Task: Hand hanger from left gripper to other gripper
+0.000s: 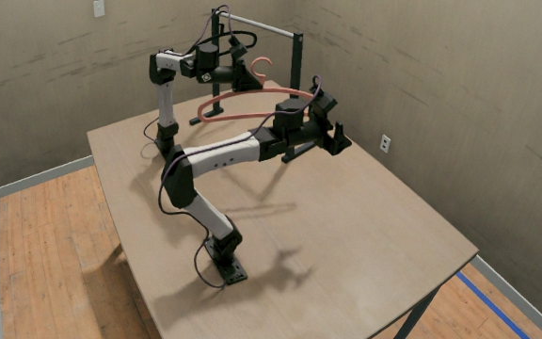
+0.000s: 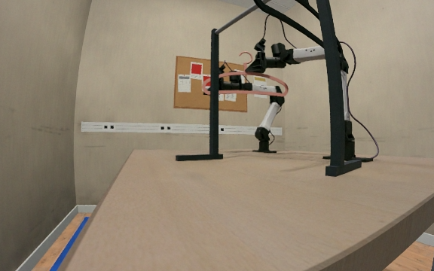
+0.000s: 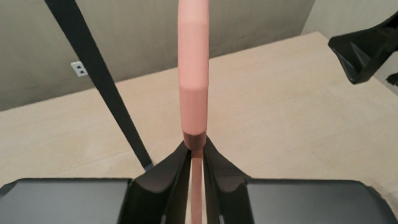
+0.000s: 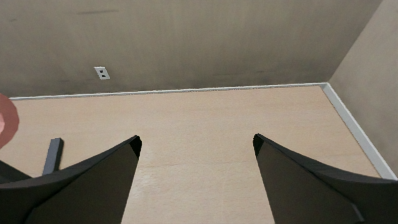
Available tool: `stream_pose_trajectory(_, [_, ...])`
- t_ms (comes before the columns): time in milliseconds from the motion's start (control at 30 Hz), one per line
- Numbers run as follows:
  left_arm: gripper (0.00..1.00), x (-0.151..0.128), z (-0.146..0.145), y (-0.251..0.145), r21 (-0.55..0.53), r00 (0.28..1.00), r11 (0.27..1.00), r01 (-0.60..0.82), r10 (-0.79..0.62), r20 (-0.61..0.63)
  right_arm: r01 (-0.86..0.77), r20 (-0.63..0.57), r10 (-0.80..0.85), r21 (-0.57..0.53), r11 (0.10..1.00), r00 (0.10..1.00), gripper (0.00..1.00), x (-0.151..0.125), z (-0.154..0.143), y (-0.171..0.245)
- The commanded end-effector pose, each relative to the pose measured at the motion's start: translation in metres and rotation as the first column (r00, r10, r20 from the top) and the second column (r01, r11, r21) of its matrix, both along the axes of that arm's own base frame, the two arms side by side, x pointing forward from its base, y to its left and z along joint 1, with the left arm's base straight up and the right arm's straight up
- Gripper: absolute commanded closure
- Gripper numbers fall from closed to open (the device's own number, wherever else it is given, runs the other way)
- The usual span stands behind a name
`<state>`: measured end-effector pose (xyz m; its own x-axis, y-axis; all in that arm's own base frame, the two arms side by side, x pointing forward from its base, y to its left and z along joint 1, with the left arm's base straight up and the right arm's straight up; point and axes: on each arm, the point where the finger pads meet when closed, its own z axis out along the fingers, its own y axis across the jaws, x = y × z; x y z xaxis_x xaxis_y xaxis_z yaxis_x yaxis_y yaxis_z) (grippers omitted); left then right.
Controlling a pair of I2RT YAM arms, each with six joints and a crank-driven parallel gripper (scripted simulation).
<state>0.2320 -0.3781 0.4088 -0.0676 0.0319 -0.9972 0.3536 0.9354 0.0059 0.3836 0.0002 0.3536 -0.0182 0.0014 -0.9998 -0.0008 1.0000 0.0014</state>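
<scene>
Right in the left gripper's (image 1: pixel 261 88) (image 2: pixel 248 71) (image 3: pixel 197 150) jaws, clamped shut, it's the pink hanger (image 1: pixel 238 117) (image 2: pixel 256 92) (image 3: pixel 194 65) (image 4: pixel 12 120), upright above the table (image 1: pixel 370 202) (image 2: pixel 239 211) (image 3: pixel 280 100) (image 4: pixel 200 115), hook at 12 o'clock! From overhead, out at 2 o'clock, the right gripper (image 1: pixel 344 134) (image 2: pixel 207 89) (image 3: pixel 356 34) (image 4: pixel 197 137), jaws wide apart, nothing between them! And up at 11 o'clock, the black hanger (image 1: pixel 256 40) (image 2: pixel 292 24) hangs on the rail (image 1: pixel 254 24) (image 2: pixel 239 18), the rack (image 1: pixel 296 61) (image 2: pixel 214 94) (image 3: pixel 95 70) (image 4: pixel 53 155) upright on 2 posts! So that's 1 hanger gripped, 1 hanging, and the right gripper's empty
</scene>
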Motion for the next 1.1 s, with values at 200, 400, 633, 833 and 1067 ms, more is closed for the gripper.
stream_pose_trajectory(200, [1.00,0.000,0.007,0.002,-0.021,1.000,1.000,-0.001,0.001,0.005,0.001,0.018,-0.001,-0.001,1.000,1.000,0.00,-0.001,0.007,0.000])
stream_pose_trajectory(400, [1.00,0.000,0.007,0.002,-0.021,1.000,1.000,-0.001,0.001,0.005,0.001,0.018,-0.001,-0.001,1.000,1.000,0.00,-0.001,0.007,0.000])
stream_pose_trajectory(633, [1.00,0.000,0.007,0.003,-0.018,1.000,1.000,-0.001,0.001,0.004,0.001,0.018,-0.001,-0.001,1.000,1.000,0.00,-0.001,0.007,0.000])
stream_pose_trajectory(833, [0.98,0.000,0.007,0.003,-0.018,1.000,1.000,-0.001,0.001,0.004,-0.035,0.037,0.034,0.012,0.999,0.999,0.00,-0.001,0.011,0.006])
stream_pose_trajectory(1067, [0.98,0.000,0.007,0.003,-0.018,1.000,1.000,-0.001,0.001,0.004,-0.267,0.131,0.257,0.060,0.962,0.957,0.00,-0.019,0.025,0.044])
